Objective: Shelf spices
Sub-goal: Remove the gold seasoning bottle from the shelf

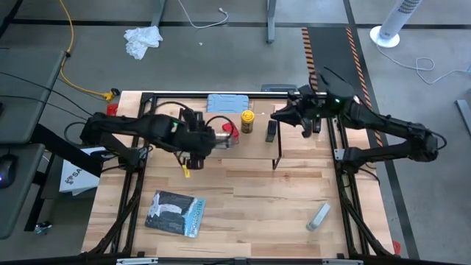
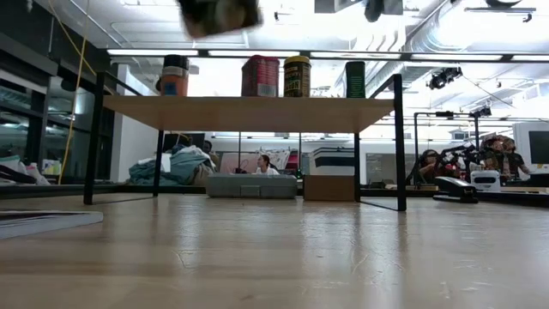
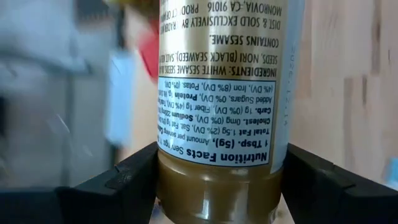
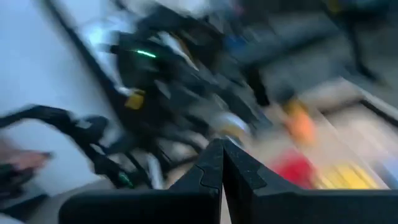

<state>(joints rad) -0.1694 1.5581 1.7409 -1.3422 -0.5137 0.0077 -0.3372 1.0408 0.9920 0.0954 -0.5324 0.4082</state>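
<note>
Between the left gripper's (image 3: 217, 180) fingers sat the amber jar (image 3: 217, 93), clamped tight, above the shelf (image 1: 254, 147) where four spices stood. Looked like the last placement; next it'd need handing over to the right gripper. Beyond the shelf's far end, the right gripper (image 4: 222, 163) hung pinched together, empty.

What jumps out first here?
The left gripper grips an amber jar filling its wrist view, label upside down, above the shelf. Four spices already stand in a row on the shelf: one by its left end, the red tin, yellow jar and black tin. The right gripper hovers shut near the shelf's right end.
</note>
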